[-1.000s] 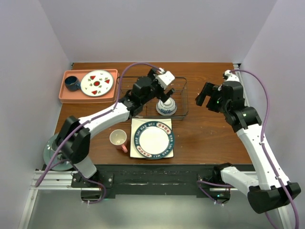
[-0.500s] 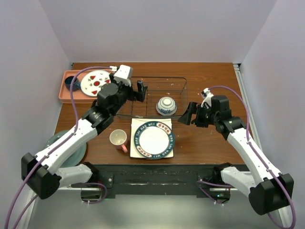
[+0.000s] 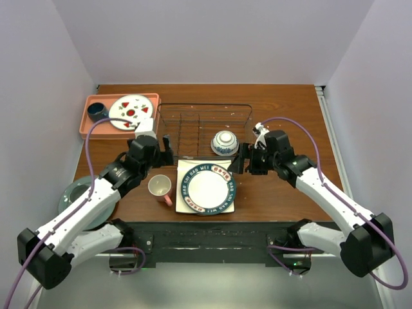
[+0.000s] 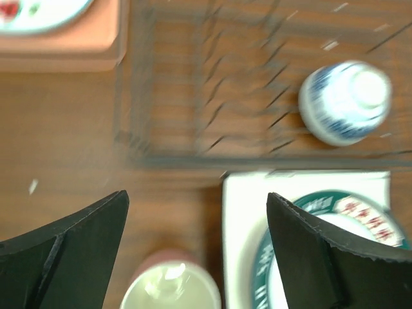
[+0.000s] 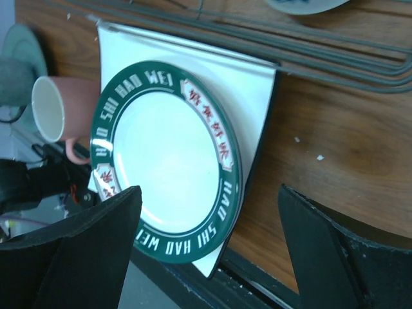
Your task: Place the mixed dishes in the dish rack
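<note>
The bowl sits upside down in the rack, at its near right. The other dishes are not yet loaded. The round plate lies on the square plate just in front of the rack, with the mug beside them. The green plate is at the near left, partly under the left arm.

The left gripper hovers spread wide and empty above the mug. The right gripper, likewise spread and empty, hangs over the round plate's right rim. The step in hand looks like the next pick-ups. The left must drop and pinch the mug's wall. The right must work a finger under the flat-lying rim.
</note>
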`<act>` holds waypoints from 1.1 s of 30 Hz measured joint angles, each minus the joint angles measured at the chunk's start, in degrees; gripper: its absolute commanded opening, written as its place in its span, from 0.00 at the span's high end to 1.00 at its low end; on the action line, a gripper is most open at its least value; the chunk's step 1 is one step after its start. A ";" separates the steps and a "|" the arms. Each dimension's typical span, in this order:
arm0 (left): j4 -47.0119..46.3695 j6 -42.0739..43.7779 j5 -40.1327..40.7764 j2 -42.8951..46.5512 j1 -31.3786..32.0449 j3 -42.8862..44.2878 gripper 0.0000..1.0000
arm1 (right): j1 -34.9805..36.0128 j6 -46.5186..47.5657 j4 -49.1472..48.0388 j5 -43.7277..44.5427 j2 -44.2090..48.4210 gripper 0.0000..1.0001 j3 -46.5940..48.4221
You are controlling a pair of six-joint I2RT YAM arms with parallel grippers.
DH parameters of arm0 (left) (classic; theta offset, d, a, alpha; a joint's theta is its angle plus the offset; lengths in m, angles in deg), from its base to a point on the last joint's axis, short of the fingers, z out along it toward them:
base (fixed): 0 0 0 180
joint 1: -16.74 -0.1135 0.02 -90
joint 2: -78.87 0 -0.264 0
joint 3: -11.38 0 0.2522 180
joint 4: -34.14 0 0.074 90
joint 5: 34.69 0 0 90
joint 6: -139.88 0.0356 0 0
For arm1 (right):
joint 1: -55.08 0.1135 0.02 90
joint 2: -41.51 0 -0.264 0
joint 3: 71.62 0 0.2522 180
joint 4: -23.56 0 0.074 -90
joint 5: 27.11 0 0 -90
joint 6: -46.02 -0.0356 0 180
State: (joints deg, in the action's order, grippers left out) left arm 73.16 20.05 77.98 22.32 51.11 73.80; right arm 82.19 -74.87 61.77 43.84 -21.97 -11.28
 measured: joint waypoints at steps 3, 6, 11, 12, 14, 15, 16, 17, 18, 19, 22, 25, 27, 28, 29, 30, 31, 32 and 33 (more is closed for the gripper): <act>7.06 -5.53 0.96 3.04 -0.66 -3.26 0.13 | -0.07 -0.31 0.09 2.25 -0.48 0.10 1.01; 12.20 -10.27 0.72 5.60 -0.76 -5.92 0.15 | -0.04 -0.70 0.04 3.78 -1.27 0.10 2.21; 17.25 -15.87 0.02 7.15 -0.85 -8.94 0.21 | -0.04 -1.29 -0.09 5.11 -4.07 0.10 4.07; 17.92 -16.76 -0.09 6.95 -0.87 -9.07 0.22 | -0.07 -1.38 -0.09 5.16 -4.50 0.10 4.24; 18.80 -18.45 -0.17 6.19 -0.87 -9.07 0.24 | -0.04 -1.51 -0.02 5.66 -4.90 0.10 4.31; 19.23 -19.28 -0.20 5.57 -0.87 -9.07 0.24 | -0.07 -1.51 0.02 5.90 -4.92 0.11 4.31; 19.76 -20.28 -0.24 4.72 -0.87 -9.07 0.27 | -0.07 -1.55 -0.04 6.08 -4.92 0.11 4.31; 20.09 -20.90 -0.28 3.87 -0.87 -9.09 0.30 | -0.07 -1.62 -0.02 6.12 -4.92 0.10 4.31; 20.37 -21.73 -0.39 2.95 -0.87 -9.18 0.32 | -0.07 -1.66 -0.02 6.14 -4.92 0.10 4.31; 20.68 -22.34 -0.52 2.03 -0.87 -9.31 0.39 | -0.07 -1.66 -0.02 6.16 -4.94 0.10 4.31; 20.68 -23.71 -1.25 0.55 -0.87 -10.29 0.61 | -0.07 -1.73 0.00 6.19 -4.94 0.10 4.31; 20.59 -24.61 -2.03 0.37 -0.87 -11.37 0.88 | -0.07 -1.92 0.02 6.32 -4.94 0.11 4.31; 20.74 -24.26 -2.34 0.42 -0.94 -11.56 1.00 | -0.07 -2.05 0.09 6.32 -4.94 0.11 4.31; 20.98 -24.74 -2.34 0.46 -0.94 -11.69 1.00 | -0.07 -2.10 0.17 6.34 -4.94 0.11 4.31; 20.61 -24.55 -2.40 0.55 -0.98 -11.74 1.00 | -0.07 -2.10 0.31 6.38 -4.94 0.11 4.31; 20.63 -24.50 -2.58 0.63 -0.98 -11.74 1.00 | -0.07 -2.10 0.44 6.43 -4.94 0.10 4.31; 20.90 -24.37 -2.71 0.72 -0.98 -11.74 1.00 | -0.07 -2.10 0.59 6.56 -4.92 0.10 4.31; 21.03 -23.91 -2.95 0.74 -0.98 -11.67 1.00 | -0.04 -2.10 0.81 6.62 -4.85 0.10 4.31; 21.24 -23.45 -3.04 0.74 -0.98 -11.47 1.00 | -0.07 -2.10 1.11 6.82 -4.74 0.10 4.31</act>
State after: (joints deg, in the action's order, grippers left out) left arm 94.40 -3.40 74.95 23.06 50.13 62.33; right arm 82.12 -76.97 62.88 50.66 -26.71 -6.97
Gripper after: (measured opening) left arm 0.117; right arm 0.897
